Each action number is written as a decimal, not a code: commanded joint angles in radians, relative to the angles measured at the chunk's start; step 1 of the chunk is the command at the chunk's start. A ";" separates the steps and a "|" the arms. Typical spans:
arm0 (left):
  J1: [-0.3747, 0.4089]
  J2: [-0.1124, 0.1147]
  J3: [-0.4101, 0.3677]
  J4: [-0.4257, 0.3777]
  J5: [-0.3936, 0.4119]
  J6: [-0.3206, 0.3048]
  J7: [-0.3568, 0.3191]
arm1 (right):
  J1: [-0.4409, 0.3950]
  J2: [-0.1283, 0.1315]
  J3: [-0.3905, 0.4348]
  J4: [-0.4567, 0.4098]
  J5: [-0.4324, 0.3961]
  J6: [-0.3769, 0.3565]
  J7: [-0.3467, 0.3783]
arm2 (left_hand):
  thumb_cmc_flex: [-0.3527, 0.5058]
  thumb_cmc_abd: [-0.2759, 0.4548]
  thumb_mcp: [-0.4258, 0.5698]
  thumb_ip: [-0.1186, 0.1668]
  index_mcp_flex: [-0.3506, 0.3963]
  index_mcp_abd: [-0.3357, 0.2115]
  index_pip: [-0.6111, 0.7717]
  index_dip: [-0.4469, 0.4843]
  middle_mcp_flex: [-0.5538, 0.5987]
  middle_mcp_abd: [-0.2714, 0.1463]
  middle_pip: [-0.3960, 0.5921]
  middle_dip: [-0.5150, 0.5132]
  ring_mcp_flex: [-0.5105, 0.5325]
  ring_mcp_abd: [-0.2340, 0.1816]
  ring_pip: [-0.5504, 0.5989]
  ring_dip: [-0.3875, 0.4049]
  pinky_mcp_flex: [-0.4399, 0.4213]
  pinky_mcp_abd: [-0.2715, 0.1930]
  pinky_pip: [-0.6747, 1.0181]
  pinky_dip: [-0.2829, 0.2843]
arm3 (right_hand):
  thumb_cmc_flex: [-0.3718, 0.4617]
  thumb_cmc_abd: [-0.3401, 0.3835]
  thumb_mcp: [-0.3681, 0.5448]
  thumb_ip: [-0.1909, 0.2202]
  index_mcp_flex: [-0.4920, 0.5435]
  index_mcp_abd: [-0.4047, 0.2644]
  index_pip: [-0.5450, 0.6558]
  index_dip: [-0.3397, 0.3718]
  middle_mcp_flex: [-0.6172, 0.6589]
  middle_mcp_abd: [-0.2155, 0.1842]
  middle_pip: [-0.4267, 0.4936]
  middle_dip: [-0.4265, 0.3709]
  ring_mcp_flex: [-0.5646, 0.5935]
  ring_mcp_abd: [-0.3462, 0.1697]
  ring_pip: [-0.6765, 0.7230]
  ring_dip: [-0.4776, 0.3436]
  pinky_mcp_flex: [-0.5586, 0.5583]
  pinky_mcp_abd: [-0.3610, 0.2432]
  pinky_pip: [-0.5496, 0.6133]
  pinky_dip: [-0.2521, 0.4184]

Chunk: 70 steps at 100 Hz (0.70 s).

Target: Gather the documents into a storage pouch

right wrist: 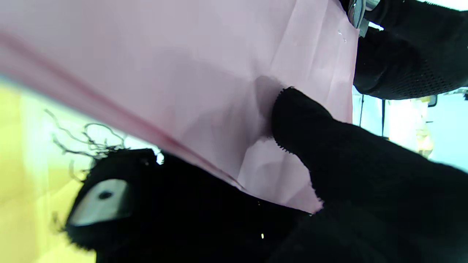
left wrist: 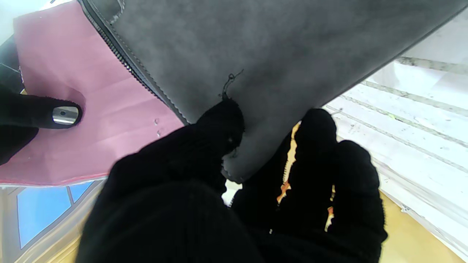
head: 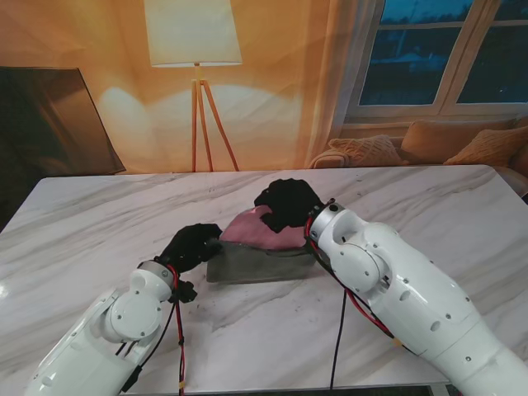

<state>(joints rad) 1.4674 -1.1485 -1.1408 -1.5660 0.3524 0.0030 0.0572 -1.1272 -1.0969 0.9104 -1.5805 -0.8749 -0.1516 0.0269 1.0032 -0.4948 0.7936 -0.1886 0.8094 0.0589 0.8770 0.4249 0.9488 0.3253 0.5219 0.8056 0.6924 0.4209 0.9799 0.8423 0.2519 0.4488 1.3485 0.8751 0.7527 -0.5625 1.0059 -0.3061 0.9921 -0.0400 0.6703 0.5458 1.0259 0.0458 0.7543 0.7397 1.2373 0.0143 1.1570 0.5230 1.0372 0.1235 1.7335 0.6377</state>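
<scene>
The pink document is partly inside the grey pouch near the middle of the marble table — its nearer edge behind the pouch's zip. The right hand has it pinched between thumb and fingers; the left hand is closed on the pouch's left corner.

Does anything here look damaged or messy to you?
Yes. The pink document in the right hand is creased and buckled, and a loose thread sticks out of the left glove's fingertip.
</scene>
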 commanded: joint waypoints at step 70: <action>0.006 0.000 -0.013 -0.001 0.006 -0.032 -0.010 | 0.086 0.011 -0.105 0.058 0.014 0.033 0.100 | -0.068 -0.038 0.039 0.000 -0.036 0.046 -0.016 0.012 -0.035 -0.022 0.078 0.014 -0.004 0.038 0.032 0.020 -0.027 -0.092 -0.021 0.018 | 0.118 0.095 0.096 0.064 0.125 -0.124 0.104 0.043 0.032 0.006 -0.006 0.014 0.052 -0.008 0.048 0.030 0.025 -0.062 0.117 0.057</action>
<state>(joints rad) 1.4734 -1.1476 -1.1500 -1.5627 0.3588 -0.0232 0.0583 -1.0333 -1.0833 0.8097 -1.5282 -0.8594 -0.1368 0.1043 0.9442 -0.5225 0.8064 -0.1886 0.7879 0.0739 0.8580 0.4215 0.9115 0.3258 0.5594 0.8016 0.6906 0.4208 0.9704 0.8448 0.2419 0.4467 1.3467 0.8837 0.7527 -0.5624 1.0151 -0.3069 1.0033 -0.0388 0.6573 0.5458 1.0337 0.0452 0.7517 0.7496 1.2374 0.0058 1.1570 0.5357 1.0303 0.1139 1.7362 0.6731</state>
